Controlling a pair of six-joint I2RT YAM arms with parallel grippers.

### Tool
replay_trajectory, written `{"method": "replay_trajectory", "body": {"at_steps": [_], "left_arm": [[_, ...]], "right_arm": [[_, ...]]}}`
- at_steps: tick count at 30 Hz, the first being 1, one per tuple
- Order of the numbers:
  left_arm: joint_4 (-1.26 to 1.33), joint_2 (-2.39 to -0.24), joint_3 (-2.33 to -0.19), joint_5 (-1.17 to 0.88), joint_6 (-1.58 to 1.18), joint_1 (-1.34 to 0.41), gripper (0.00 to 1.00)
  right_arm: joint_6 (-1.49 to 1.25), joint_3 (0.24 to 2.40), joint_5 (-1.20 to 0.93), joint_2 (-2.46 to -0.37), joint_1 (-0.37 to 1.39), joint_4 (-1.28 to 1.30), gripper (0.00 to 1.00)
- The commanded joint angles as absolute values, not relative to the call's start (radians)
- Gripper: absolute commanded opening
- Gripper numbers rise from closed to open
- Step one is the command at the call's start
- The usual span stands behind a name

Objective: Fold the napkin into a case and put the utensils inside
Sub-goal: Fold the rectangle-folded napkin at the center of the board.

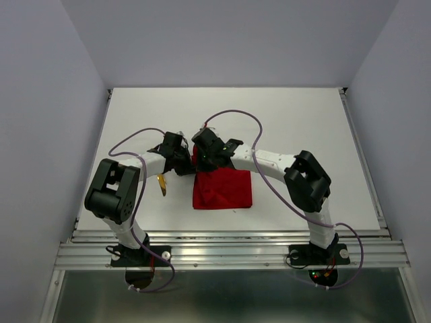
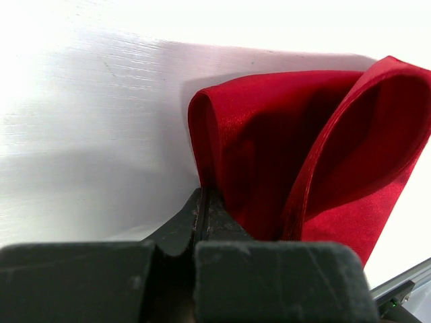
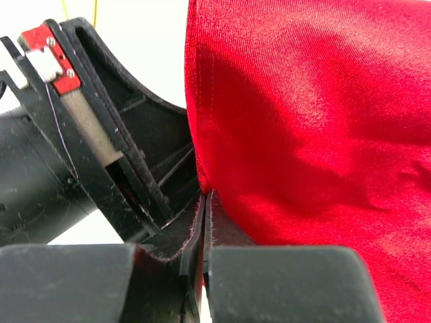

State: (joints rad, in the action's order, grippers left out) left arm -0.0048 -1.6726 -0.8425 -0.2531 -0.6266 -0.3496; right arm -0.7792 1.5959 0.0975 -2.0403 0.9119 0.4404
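A white bench (image 1: pixel 296 121), seen from above. Toward the left lies a gold knife (image 1: pixel 161 184), just beside the left arm; no fork can be made out. Right of the knife, the left hand (image 2: pixel 203 194) is closed, pinching a folded edge of the napkin (image 1: pixel 222 190). Right beside it, the right hand (image 3: pixel 205 196) is likewise closed on that same far edge. The napkin, bright red, lies doubled over mid-bench with its far side raised in loose loops. It looks light, limp and satiny, likely slippery; hems and corners seem the best hold, both layers pinched together. No brand, label or writing is readable.
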Motion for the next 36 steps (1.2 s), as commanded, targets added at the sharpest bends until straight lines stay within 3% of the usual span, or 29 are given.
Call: {"method": "replay_trajectory", "body": {"at_steps": [1, 28, 36], "left_arm": [[-0.049, -1.638, -0.835, -0.222, -0.607, -0.334, 0.00], [-0.020, -1.632, -0.805, -0.282, -0.586, -0.261, 0.00], [-0.040, -1.660, -0.847, -0.270, -0.577, -0.252, 0.00]], "right_arm": [[-0.790, 1.628, 0.091, -2.026, 0.923, 0.405, 0.01], [-0.804, 1.614, 0.012, -2.085, 0.923, 0.324, 0.02], [-0.781, 1.574, 0.018, -2.040, 0.904, 0.305, 0.41]]}}
